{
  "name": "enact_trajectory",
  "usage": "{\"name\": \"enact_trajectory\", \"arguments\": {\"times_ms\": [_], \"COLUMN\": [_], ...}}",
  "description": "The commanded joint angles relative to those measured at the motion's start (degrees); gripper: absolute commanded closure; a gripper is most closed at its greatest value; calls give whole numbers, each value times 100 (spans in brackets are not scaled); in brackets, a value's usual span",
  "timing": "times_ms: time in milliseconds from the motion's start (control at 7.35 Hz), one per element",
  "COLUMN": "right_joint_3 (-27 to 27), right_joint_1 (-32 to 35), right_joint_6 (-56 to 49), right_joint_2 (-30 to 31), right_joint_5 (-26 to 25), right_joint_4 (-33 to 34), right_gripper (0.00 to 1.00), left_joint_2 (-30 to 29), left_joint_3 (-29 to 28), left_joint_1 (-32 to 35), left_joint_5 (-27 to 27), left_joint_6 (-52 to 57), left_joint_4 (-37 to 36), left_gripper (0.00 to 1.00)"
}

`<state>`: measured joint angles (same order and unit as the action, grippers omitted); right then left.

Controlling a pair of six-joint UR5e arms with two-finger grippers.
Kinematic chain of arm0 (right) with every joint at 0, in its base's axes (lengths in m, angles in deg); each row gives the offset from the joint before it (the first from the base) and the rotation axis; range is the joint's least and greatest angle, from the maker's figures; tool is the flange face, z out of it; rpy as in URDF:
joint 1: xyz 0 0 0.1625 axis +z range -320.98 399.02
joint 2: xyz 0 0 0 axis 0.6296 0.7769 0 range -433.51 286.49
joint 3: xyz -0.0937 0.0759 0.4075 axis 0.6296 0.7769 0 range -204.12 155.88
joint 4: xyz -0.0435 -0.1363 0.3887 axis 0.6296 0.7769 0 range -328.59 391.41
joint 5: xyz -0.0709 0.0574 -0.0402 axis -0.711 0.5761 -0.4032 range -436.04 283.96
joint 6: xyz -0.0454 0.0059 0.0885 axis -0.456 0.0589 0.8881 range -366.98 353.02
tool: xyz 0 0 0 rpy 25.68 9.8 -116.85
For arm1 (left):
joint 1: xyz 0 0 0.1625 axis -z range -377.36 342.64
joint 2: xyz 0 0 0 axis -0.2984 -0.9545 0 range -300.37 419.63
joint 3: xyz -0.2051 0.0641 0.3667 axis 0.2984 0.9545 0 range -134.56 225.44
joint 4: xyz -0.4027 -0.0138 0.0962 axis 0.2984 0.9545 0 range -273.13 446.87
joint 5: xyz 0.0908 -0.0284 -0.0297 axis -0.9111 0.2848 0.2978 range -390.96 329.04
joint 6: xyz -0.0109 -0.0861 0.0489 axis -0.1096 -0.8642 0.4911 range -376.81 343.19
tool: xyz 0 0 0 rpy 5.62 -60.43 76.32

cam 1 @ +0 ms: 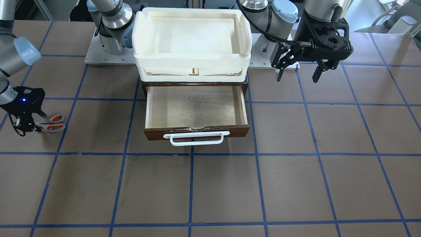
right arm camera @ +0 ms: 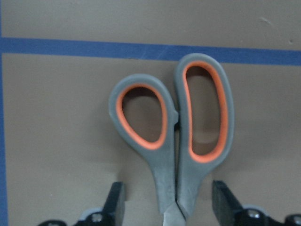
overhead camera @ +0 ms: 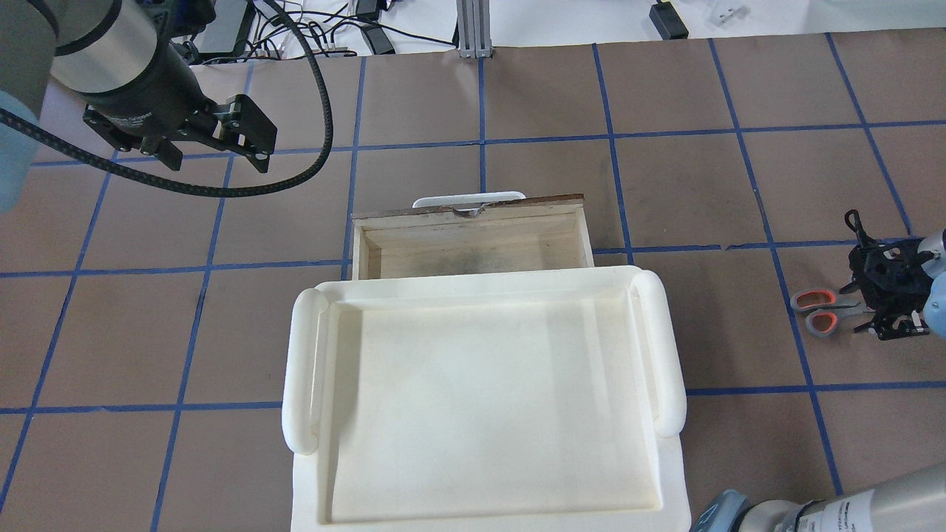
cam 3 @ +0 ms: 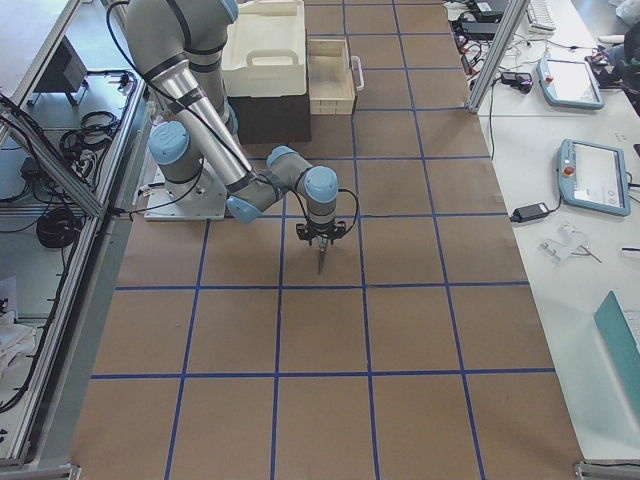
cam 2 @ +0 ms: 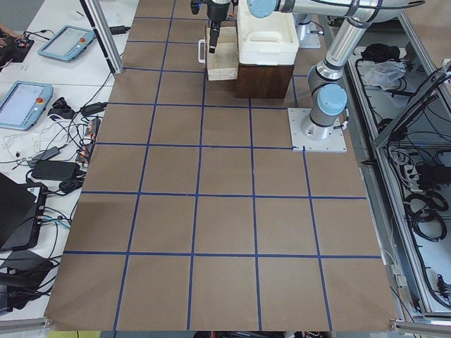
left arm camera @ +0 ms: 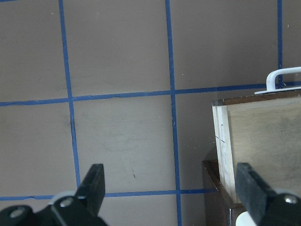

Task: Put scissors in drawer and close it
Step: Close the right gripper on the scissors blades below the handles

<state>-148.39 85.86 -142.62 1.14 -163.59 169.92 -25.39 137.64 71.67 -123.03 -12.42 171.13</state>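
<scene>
Table (cam 1: 210, 191): brown surface ruled into squares by blue tape lines, carrying everything below.
Tray (overhead camera: 484, 403): white plastic, sitting on top of the dark cabinet at the robot's edge of the table, midway along it; nothing shows inside it.
Cabinet (cam 1: 144, 89): dark brown box under the tray, mostly hidden by it.
Drawer (cam 1: 196, 112): pulled out of the cabinet toward the operators' edge; its pale plywood floor is bare, with only a dark smudge on the wood. A white bar handle (cam 1: 196, 137) runs along its dark front.
Left gripper (cam 1: 297, 70): held above the table beside the drawer, on the robot's left of it; jaws spread wide, nothing between them. Its wrist view shows the drawer's side wall just inside one finger.
Right gripper (cam 1: 20, 126): low over the table toward the end on the robot's right; jaws parted, one finger on each side of the scissors' shanks, not pressed against them.
Scissors (overhead camera: 820, 310): lying flat on the table, well apart from the drawer, grey loops lined in orange pointing toward the drawer, blades reaching out past the right gripper.
</scene>
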Motion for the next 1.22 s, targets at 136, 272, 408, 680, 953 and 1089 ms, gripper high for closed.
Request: {"name": "enact_trajectory", "arguments": {"times_ms": [136, 272, 408, 680, 953, 1089], "right_joint_3": [0, 0, 9, 52, 411, 657], "right_joint_1": [-9, -9, -9, -9, 35, 140], "right_joint_6": [3, 3, -23, 29, 143, 509], "right_joint_2": [-3, -3, 5, 58, 250, 495], "right_joint_5": [-16, -24, -25, -112, -227, -209], "right_joint_4": [-8, -8, -17, 0, -383, -804], "right_gripper": [82, 89, 98, 100, 100, 100], "left_joint_2": [30, 30, 21, 21, 30, 21], "left_joint_3": [0, 0, 0, 0, 0, 0], "left_joint_1": [0, 0, 0, 0, 0, 0], "left_joint_5": [-5, -5, -5, -5, -5, -5], "left_joint_6": [0, 0, 0, 0, 0, -9], "left_joint_4": [2, 2, 2, -7, 2, 2], "left_gripper": [0, 0, 0, 0, 0, 0]}}
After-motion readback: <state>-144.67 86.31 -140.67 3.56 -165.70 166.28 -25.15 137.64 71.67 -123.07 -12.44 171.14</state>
